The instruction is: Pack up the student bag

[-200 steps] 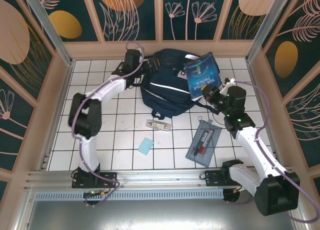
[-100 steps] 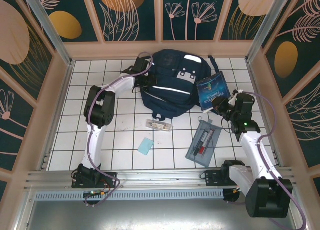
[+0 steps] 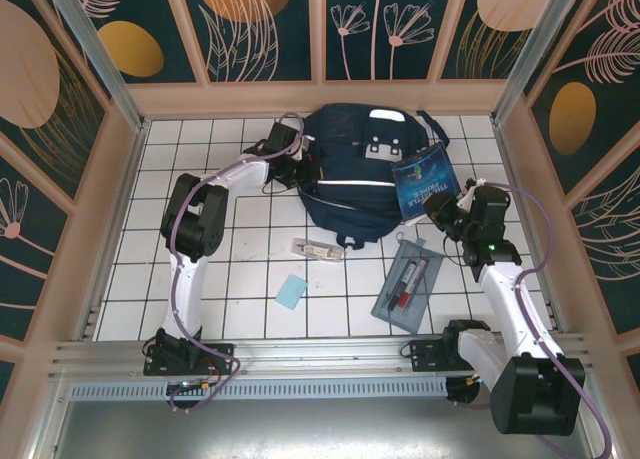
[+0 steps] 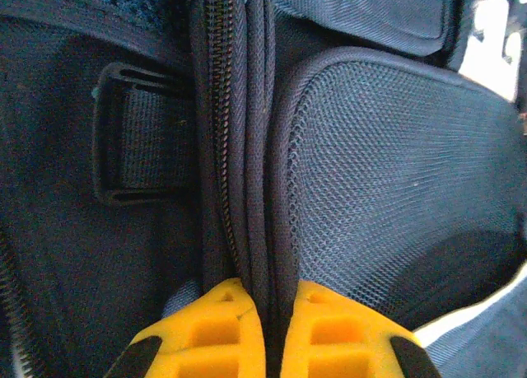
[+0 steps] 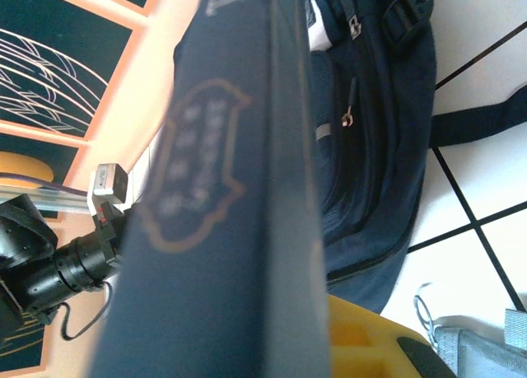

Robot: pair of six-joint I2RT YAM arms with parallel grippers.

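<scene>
The student bag (image 3: pixel 360 174), a large navy backpack with white stripes, lies at the back middle of the tiled table. My left gripper (image 3: pixel 305 169) is at its left edge. In the left wrist view the left gripper (image 4: pixel 268 289) is shut, its yellow fingers (image 4: pixel 222 320) pinching a fold of the bag's zip seam (image 4: pixel 247 147). My right gripper (image 3: pixel 446 207) is shut on a blue book (image 3: pixel 427 182), held tilted just right of the bag. In the right wrist view the book (image 5: pixel 230 197) hides one finger, and the bag (image 5: pixel 370 139) lies beyond it.
A flat grey pencil case (image 3: pixel 408 292) with pens lies front right of the bag. A small clear-white item (image 3: pixel 318 249) and a light-blue pad (image 3: pixel 292 291) lie in front of it. Patterned walls enclose the table on three sides.
My left gripper has shut on the bag's seam, and the bag has shifted to the right. The right arm brought the book down from over the bag to its right side.
</scene>
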